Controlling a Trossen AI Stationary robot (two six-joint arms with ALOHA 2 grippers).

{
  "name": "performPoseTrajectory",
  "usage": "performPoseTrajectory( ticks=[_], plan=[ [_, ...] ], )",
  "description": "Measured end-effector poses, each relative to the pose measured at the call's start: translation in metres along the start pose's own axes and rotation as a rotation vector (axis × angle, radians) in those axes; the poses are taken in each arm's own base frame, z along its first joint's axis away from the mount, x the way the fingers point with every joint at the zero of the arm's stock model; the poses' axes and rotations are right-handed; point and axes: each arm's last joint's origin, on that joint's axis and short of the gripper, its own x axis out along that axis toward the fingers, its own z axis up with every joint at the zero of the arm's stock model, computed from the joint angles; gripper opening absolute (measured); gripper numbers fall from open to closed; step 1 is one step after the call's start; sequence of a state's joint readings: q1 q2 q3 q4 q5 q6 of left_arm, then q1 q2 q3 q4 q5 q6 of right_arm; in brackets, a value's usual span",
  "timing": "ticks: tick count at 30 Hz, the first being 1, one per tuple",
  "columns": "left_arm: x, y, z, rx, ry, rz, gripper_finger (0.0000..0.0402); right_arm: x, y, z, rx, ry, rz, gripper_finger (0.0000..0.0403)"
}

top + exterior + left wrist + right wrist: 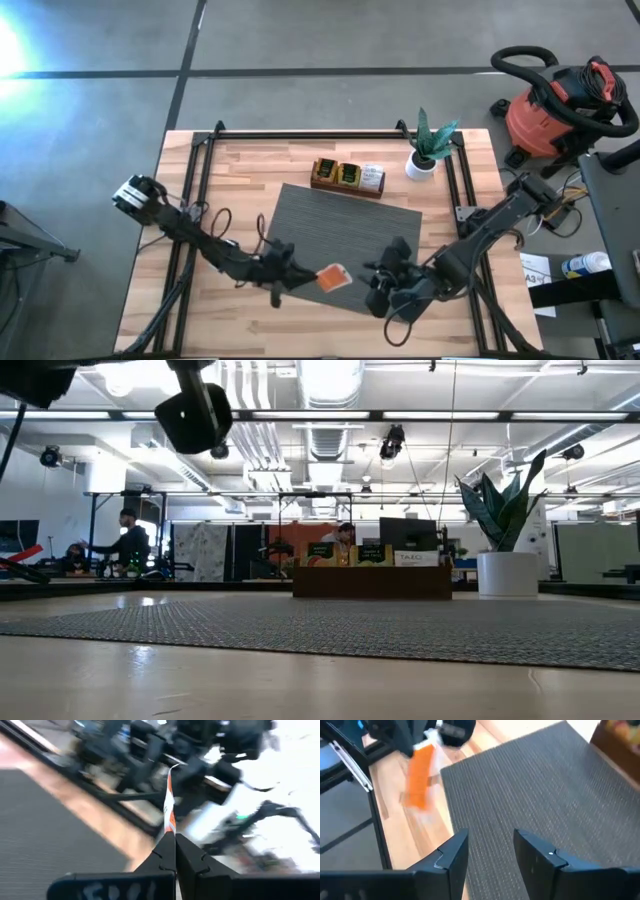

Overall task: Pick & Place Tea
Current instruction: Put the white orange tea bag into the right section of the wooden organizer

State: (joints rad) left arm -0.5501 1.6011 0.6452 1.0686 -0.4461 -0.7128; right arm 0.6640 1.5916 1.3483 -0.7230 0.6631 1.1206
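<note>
- Table (250, 160), seen from above: the grey ribbed mat (340, 230) is laid across its middle, the long wooden tray (347, 178) is set at the mat's twelve o'clock edge, and a potted plant (428, 150) stands at about one o'clock, just beside the tray.
- Arms: the left arm is reached in from nine o'clock and the right arm from three o'clock, and both are met near the mat's six o'clock edge.
- Left gripper (300, 277): its fingers are clenched on an orange tea sachet (333, 278), which is held clear of the table over the mat's six o'clock edge. In the left wrist view the sachet (170, 805) is seen edge-on, pinched by one end between the closed fingertips (165, 854), with its long axis run straight out from the claw.
- Right gripper (385, 275): its jaws are parted and nothing is held between them. It is placed just beside the sachet, on its three o'clock side, apart from it.
- Deciding relation: from the left gripper the tray lies toward roughly one o'clock, well apart, across the whole mat. The sachet is already in the left gripper's hold, so the carry to the tray is judged to fall to that arm, although the right arm is mounted nearer the tray.
- Tray contents: sachets of yellow, green and white are seen standing in it.
</note>
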Motion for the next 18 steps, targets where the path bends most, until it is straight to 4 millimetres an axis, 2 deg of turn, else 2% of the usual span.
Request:
performPoseTrajectory(
  ticks=[2,5,12,18],
  plan=[
    [-0.002,0.001,0.0,-0.066,0.01,-0.069,0.0,-0.003,0.0,0.003,-0.041,-0.013,0.01,0.0153],
    [-0.005,-0.001,-0.001,-0.131,0.067,-0.174,0.0,-0.008,0.006,0.011,-0.191,-0.03,0.055,0.0153],
    [-0.007,-0.012,0.005,-0.22,0.131,-0.405,0.0,-0.025,0.033,0.029,-0.873,-0.101,0.171,0.0153],
    [-0.009,-0.016,0.014,-0.298,0.091,-0.471,0.0,-0.036,0.046,0.051,-1.346,-0.239,0.021,0.0153]
  ],
)
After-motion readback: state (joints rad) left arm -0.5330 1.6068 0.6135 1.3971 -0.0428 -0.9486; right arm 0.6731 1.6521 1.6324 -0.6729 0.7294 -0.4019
